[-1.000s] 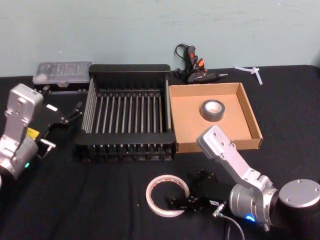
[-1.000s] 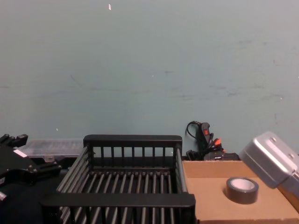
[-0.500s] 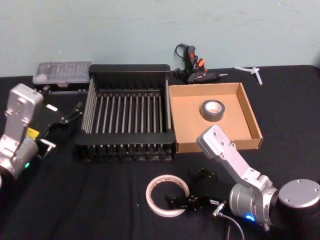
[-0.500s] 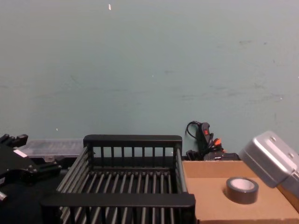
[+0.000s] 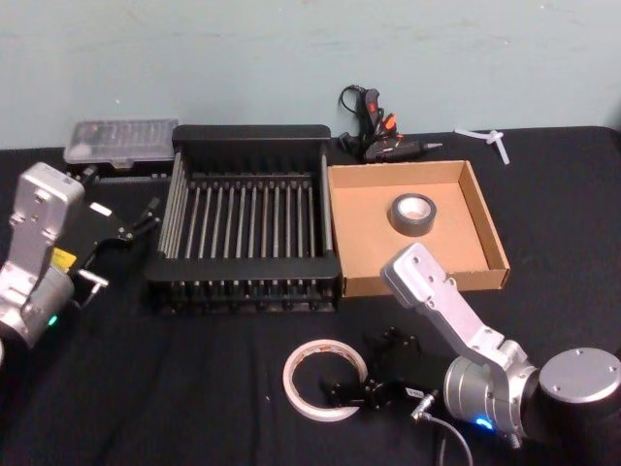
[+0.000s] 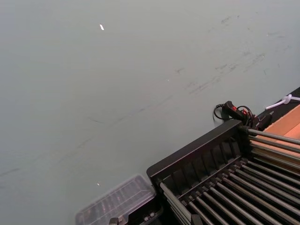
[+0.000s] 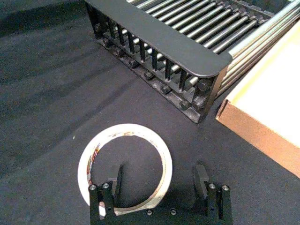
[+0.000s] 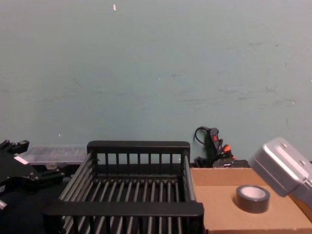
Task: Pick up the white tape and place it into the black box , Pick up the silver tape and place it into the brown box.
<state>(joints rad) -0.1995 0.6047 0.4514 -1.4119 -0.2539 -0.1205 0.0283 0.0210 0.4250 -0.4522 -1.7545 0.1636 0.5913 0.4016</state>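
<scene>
Black-clothed table: silver tape (image 5: pixel 412 214) in brown box (image 5: pixel 366 276)

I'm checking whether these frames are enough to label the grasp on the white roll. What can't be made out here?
- White tape: in the right wrist view the right gripper hides its near rim, so contact can't be judged.
- Its red core print: too small to read.
- Black box: the chest view's lower edge cuts off its front wall.
- Left gripper: dark against the black cloth in the head view.
</scene>
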